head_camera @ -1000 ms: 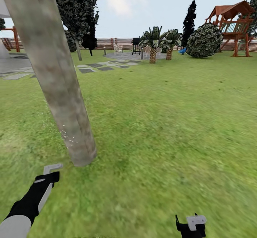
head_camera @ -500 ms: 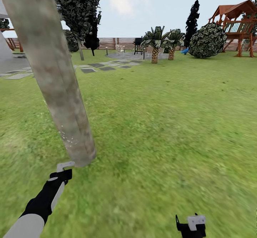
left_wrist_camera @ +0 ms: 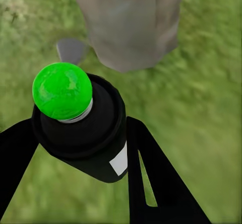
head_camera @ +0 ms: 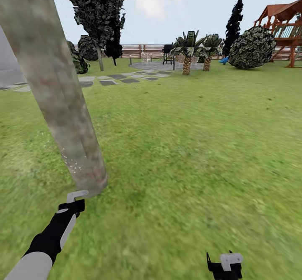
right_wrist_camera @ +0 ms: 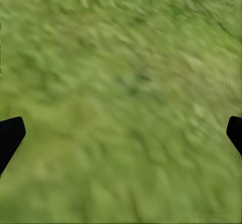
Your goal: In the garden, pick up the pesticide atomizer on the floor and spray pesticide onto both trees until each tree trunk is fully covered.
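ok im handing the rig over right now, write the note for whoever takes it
Left gripper: shut on the pesticide atomizer, green cap toward the near tree trunk, close to its base.
Right gripper: open, empty, over bare lawn.
Done: atomizer picked up; a small patch of white pesticide specks low on the near trunk.
Left: most of that trunk looks uncovered. The second tree stands farther off by the stepping stones; no specks can be made out on it from here.

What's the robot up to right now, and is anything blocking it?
Left gripper shut on atomizer, aimed at near tree trunk. White specks low on trunk. Right gripper open over grass. Nothing in the way.
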